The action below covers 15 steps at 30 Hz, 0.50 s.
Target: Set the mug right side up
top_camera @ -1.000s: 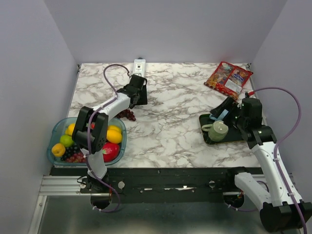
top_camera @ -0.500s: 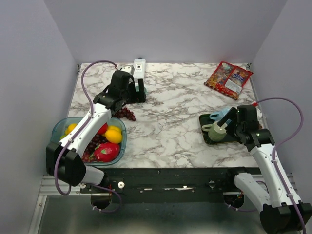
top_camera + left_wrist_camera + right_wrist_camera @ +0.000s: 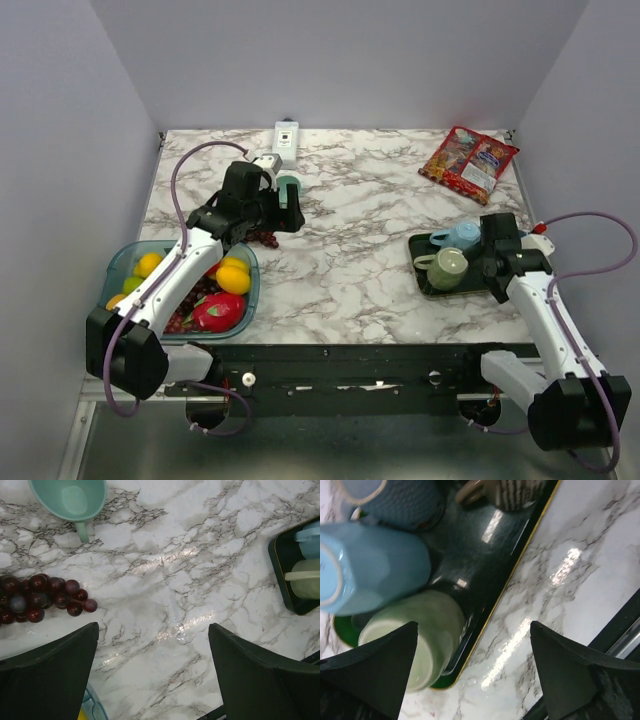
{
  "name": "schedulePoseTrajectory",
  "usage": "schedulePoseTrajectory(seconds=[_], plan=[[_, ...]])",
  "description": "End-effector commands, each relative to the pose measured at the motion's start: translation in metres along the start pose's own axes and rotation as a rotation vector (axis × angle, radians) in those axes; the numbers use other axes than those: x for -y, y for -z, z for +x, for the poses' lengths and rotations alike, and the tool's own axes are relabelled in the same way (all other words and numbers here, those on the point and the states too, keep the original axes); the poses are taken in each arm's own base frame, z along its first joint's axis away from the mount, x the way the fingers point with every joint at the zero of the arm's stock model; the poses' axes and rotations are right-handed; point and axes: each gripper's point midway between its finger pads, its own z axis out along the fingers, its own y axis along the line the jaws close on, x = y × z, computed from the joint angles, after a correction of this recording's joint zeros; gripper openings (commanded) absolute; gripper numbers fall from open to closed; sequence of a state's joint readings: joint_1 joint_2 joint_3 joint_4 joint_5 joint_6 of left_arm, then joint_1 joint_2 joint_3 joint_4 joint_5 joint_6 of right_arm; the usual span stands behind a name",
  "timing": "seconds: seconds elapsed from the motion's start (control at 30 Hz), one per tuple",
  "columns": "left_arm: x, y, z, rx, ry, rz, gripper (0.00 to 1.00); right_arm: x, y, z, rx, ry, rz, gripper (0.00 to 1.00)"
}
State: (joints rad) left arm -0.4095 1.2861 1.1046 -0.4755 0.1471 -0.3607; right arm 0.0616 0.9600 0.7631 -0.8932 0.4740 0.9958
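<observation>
A teal mug (image 3: 67,500) stands on the marble with its mouth up and handle toward the camera; from above the teal mug (image 3: 289,187) sits just right of my left arm's wrist. My left gripper (image 3: 152,627) hangs open above bare marble, apart from the mug, nothing between its fingers. My right gripper (image 3: 474,625) is open over the edge of a dark tray (image 3: 485,545), with a pale green mug (image 3: 415,630) beside its left finger, not held. Whether the green mug (image 3: 447,266) is mouth up I cannot tell.
The tray (image 3: 430,285) also holds a light blue mug (image 3: 370,565), a dark patterned mug (image 3: 400,500) and a striped one (image 3: 515,490). Dark grapes (image 3: 40,597) lie near the left fingers. A fruit bowl (image 3: 115,270) sits front left, a snack bag (image 3: 468,163) back right, a white power strip (image 3: 286,135) at the back.
My left gripper has opened and drawn back from the teal mug, which now stands free. My right arm has shifted right, away from the green mug.
</observation>
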Motion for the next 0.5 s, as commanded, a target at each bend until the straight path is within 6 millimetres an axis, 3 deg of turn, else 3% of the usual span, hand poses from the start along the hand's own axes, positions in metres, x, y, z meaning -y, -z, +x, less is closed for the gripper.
schedulePoseTrajectory(seconds=[0.0, 0.23, 0.47], plan=[[0.014, -0.005, 0.004, -0.011, -0.024, 0.102, 0.99, 0.013, -0.016, -0.037, 0.109, -0.111, 0.136, 0.97], [0.026, -0.010, -0.001, -0.003, -0.023, 0.169, 0.99, 0.013, -0.055, -0.064, 0.091, -0.203, 0.244, 0.92], [0.024, -0.014, 0.009, -0.020, -0.013, 0.174, 0.99, 0.008, -0.074, -0.076, 0.100, -0.285, 0.280, 0.89]])
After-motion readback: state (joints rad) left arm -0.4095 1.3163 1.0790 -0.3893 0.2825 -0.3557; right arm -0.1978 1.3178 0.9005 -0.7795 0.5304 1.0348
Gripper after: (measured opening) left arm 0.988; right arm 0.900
